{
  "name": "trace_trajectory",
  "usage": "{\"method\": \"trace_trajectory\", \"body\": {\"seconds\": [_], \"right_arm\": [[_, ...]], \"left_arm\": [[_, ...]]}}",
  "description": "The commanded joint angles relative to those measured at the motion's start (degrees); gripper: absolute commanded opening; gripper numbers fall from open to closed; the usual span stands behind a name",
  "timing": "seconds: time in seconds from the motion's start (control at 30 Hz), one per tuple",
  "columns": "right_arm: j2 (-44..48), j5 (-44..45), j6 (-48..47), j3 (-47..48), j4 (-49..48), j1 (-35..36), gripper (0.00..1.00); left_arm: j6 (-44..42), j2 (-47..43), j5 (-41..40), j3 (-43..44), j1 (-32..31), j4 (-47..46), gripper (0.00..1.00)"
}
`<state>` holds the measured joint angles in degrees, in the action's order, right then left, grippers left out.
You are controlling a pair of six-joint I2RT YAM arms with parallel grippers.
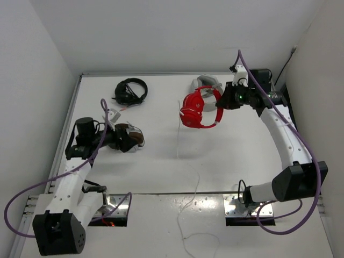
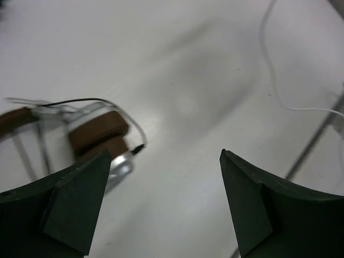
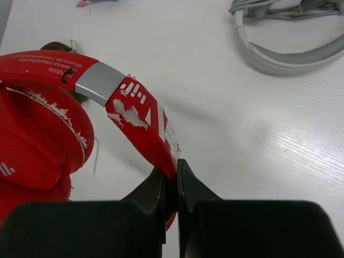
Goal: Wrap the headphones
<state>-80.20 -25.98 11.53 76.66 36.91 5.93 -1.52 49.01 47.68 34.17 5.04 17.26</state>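
Two fingers of the right gripper (image 3: 172, 167) are pinched together on the red headband (image 3: 142, 121), with barely a sliver of gap between them and the band clamped right at their tips. So the right arm has the headphones (image 1: 196, 110), and from above you can see them hanging off that gripper (image 1: 224, 98) a little right of the middle of the table (image 1: 161, 166), earcups (image 1: 190, 115) swung out to the left of the fingers. The wrist view shows the paint flaking along the band and the cushion edge. The white cable (image 1: 178, 141) drops from the cups and trails toward the near edge, thin and loose. Just behind the red set lie the grey-white headphones (image 1: 207, 83), the pale band curving across the top of the right wrist view (image 3: 279, 51). Over on the other side, the left gripper (image 2: 164, 156) is spread wide with nothing between its fingers. The brown-and-silver headphones (image 2: 99, 134) sit just off its left finger, and the top view puts that gripper (image 1: 122, 141) right against them (image 1: 135, 134). Black headphones (image 1: 131, 90) rest at the far left.
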Motion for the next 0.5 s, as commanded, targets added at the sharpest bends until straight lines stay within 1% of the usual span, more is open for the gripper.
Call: {"method": "trace_trajectory", "body": {"seconds": [0.0,0.1,0.13,0.17,0.2,0.23,0.27,0.3,0.33,0.37,0.47], "right_arm": [[1.81,-4.43,2.26,6.12,-1.05,0.04,0.00],[0.67,-6.01,4.28,6.83,-2.53,-0.66,0.00],[0.66,-6.71,4.90,7.35,-3.06,-0.66,0.00],[0.14,-6.72,5.43,7.97,-3.59,-0.66,0.00],[-0.65,-7.24,5.96,8.50,-3.59,-0.66,0.00],[-0.66,-7.94,6.74,9.02,-4.29,0.12,0.00],[-1.44,-7.95,7.97,9.81,-5.08,0.13,0.00],[-1.45,-9.34,8.59,9.82,-5.70,0.74,0.00],[-1.97,-9.35,9.21,10.34,-6.40,0.75,0.00],[-1.97,-9.36,9.21,10.35,-6.41,1.27,0.00],[-2.59,-9.88,10.26,11.84,-7.10,1.80,0.00]], "left_arm": [[14.22,-0.93,5.77,-2.26,-6.06,-11.67,0.88],[18.73,-0.24,3.83,-3.49,-11.17,-18.02,0.89],[20.49,1.16,3.30,-4.02,-12.76,-22.66,0.89],[24.59,1.95,2.60,-4.72,-15.82,-25.49,0.89],[26.64,2.92,1.90,-6.30,-17.41,-28.21,0.89],[28.48,3.80,0.93,-7.01,-19.26,-33.46,0.89],[31.11,5.64,-1.69,-7.62,-22.84,-35.60,0.91],[31.92,6.70,-3.37,-8.50,-24.53,-37.37,0.91],[33.15,8.80,-6.60,-9.21,-27.51,-40.60,0.91],[33.68,8.82,-6.64,-9.21,-28.67,-42.37,0.91],[35.35,12.68,-11.02,-10.44,-32.44,-48.70,0.91]]}}
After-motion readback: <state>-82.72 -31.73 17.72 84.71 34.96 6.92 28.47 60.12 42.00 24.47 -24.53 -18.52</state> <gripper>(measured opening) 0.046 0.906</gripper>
